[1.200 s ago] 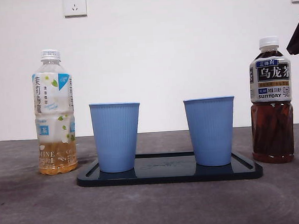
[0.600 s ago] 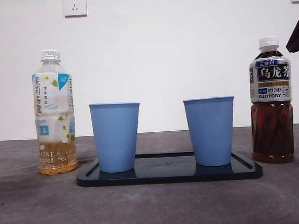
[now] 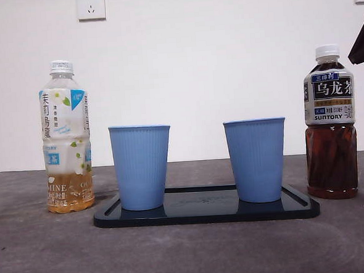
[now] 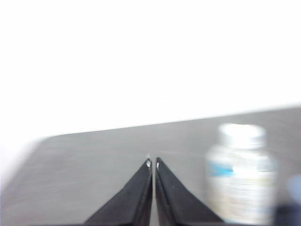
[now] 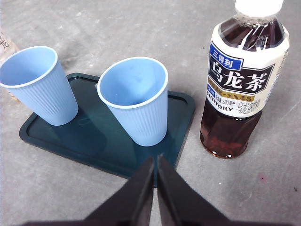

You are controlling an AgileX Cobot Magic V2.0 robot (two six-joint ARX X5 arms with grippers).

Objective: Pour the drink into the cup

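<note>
Two blue ribbed cups stand upright on a dark tray. A pale jasmine tea bottle with a white cap stands left of the tray. A dark oolong tea bottle with a white cap stands right of it. My right gripper is shut and empty, above the table near the right cup and the oolong bottle. My left gripper is shut and empty, beside the blurred pale bottle.
A black arm tip shows at the upper right edge of the front view. The white wall behind carries two sockets. The grey table stretches in front of the tray.
</note>
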